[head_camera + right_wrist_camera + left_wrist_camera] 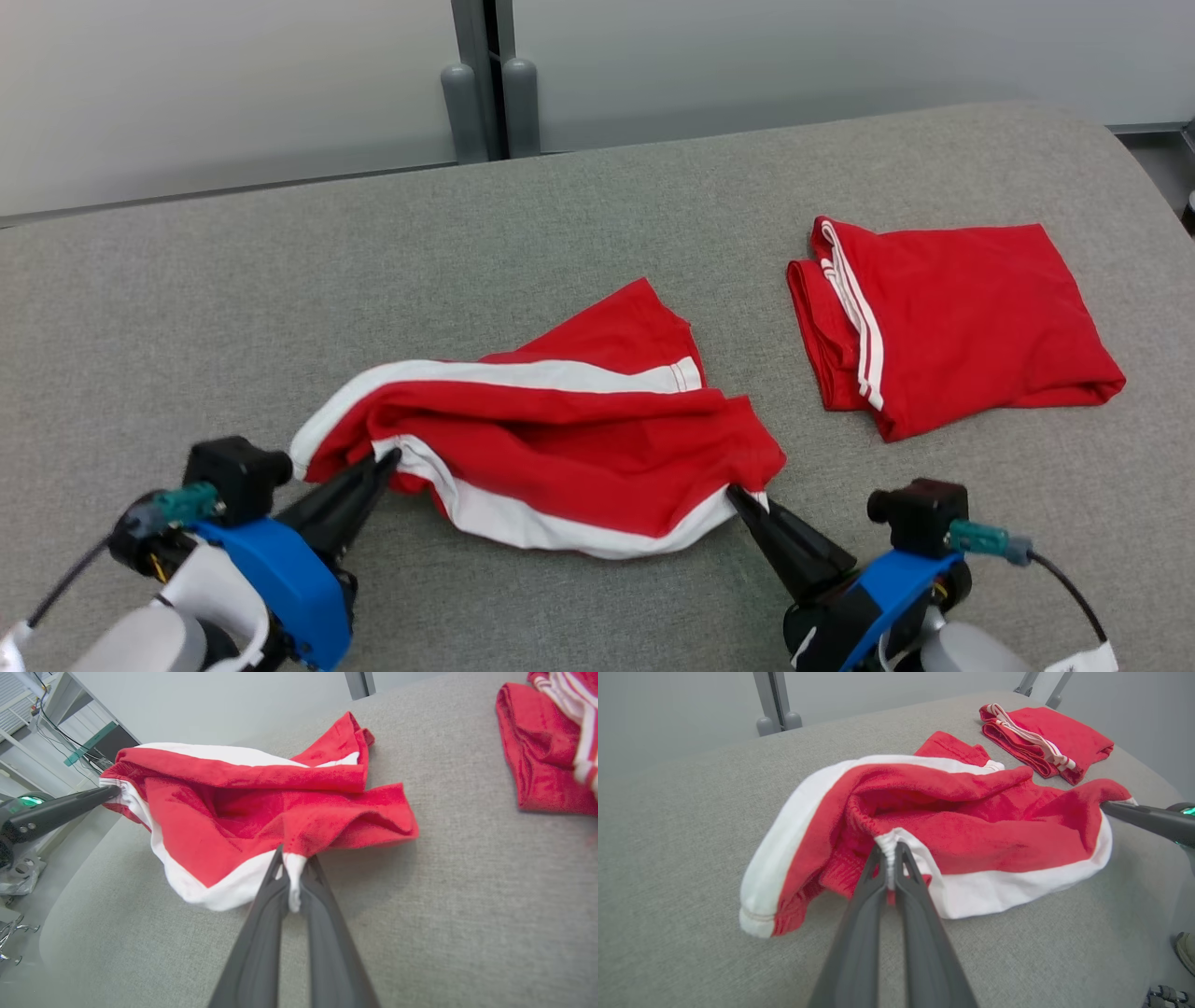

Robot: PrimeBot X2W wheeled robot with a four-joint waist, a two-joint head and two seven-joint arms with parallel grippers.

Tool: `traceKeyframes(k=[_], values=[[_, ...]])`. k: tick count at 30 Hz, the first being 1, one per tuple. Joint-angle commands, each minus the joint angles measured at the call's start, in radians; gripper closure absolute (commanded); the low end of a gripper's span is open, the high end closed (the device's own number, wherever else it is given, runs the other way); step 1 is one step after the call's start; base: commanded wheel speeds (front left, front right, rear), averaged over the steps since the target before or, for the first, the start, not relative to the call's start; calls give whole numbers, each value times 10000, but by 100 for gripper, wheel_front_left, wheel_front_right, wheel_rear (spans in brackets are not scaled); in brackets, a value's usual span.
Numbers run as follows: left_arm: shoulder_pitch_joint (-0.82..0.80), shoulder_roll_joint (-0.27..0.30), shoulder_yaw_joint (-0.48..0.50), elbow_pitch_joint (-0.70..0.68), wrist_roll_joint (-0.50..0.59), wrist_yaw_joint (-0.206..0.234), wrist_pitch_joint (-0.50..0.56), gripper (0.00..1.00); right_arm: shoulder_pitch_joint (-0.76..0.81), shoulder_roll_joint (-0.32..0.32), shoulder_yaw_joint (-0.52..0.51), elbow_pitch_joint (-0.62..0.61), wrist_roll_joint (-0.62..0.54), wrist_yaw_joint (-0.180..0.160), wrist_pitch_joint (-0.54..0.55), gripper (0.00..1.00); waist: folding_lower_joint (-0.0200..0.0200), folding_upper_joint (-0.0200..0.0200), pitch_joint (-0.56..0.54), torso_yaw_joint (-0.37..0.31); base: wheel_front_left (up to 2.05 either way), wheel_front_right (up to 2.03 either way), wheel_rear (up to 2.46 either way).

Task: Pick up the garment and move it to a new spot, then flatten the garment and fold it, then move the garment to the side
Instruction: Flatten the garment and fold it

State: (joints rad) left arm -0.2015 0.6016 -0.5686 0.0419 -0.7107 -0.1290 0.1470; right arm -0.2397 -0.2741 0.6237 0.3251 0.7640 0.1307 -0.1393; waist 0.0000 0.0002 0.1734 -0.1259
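Lower left of frame: my L gripper (392,457) is clamped on the gathered white edge of the red shorts (579,448) w/ white stripes, which lie crumpled mid-frame on the grey table (187,308). Lower right: my R gripper (735,493) pinches their white-trimmed corner. Upper right: folded red garment (971,317), lying apart.

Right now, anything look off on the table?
Nothing damaged or spilled. The garment is bunched and twisted rather than flat. The left pincer and right pincer are each shut on its white trim, at opposite ends. The folded garment lies neat at the right.
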Motion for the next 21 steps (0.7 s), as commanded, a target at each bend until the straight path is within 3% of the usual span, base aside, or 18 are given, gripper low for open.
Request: traceKeyframes(k=[1,4,6,12,15,17,21], values=[[-403,247,114,-162,-155,-6,144,100,-407,-244,55,-161,64,1,107,100,0,-2,90,-11,0,0,0],[-1154,376,268,-585,-1390,-20,496,100,-1185,-364,294,-534,560,1,512,100,0,-2,414,-2,0,0,0],[-1864,827,299,-489,-2149,-6,958,100,-1949,-593,333,-516,795,1,827,100,0,-2,699,-13,0,0,0],[-4609,1405,94,663,-4733,-9,3487,100,-4737,-225,103,-1,2284,1,1768,100,0,-2,1970,45,0,0,0],[-6026,1338,73,1661,-5757,-12,4965,100,-6308,55,-95,693,2714,2,2096,100,0,-2,2626,91,0,0,0],[-7110,1342,150,2294,-6015,-12,5664,100,-7340,235,-310,1182,2904,2,2074,100,0,-2,2990,91,0,0,0],[-9160,1113,364,3236,-5714,-13,5715,100,-9281,575,-685,2123,2817,2,1601,100,0,-2,3570,58,0,0,0]])
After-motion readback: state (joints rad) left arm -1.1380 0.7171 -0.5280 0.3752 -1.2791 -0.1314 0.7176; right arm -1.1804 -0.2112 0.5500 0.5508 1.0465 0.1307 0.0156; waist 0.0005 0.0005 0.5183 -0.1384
